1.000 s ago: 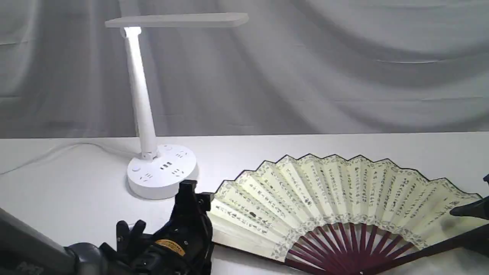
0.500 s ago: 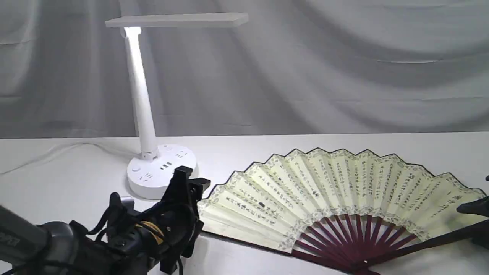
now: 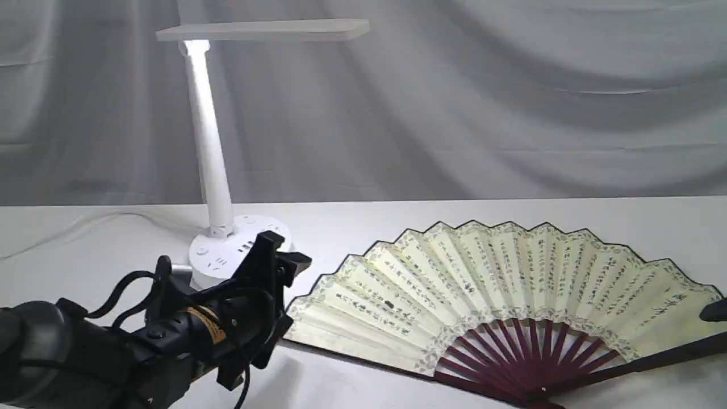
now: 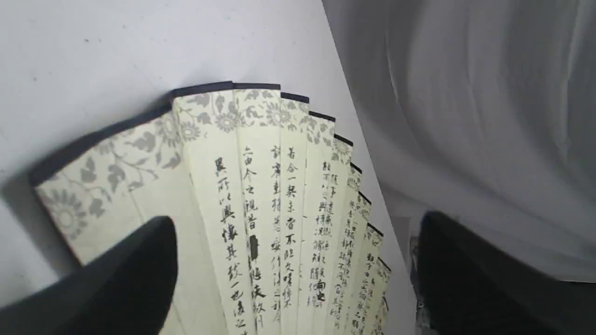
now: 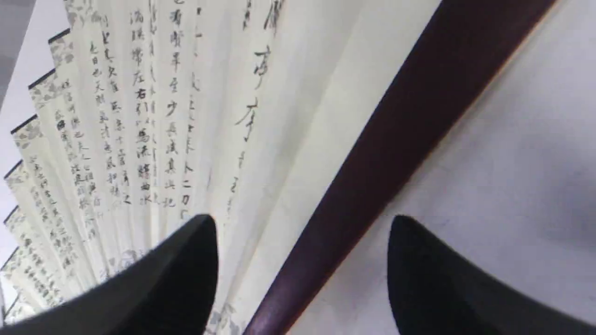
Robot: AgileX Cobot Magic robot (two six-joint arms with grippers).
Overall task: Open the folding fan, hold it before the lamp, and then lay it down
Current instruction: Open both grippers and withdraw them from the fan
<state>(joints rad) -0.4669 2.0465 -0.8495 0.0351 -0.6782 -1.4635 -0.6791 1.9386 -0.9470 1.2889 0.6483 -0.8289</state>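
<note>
Your fan [image 3: 511,284] lies spread on the surface [image 3: 397,216] near the lamp [image 3: 211,142], left claw [image 4: 295,223] and right claw [image 5: 302,218] both released at its ends; laying-down seems done, so withdraw without snagging paper

The exterior view's bottom edge cuts your cream pleated paper fan [image 3: 500,284] off at its pivot. The black left gripper [image 3: 283,253] half-hides the base of the white desk lamp [image 3: 208,142] from you

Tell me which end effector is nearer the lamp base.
Left. The left end effector hovers right beside the lamp base; the right end effector is far off, at the opposite end of the folding fan.
</note>
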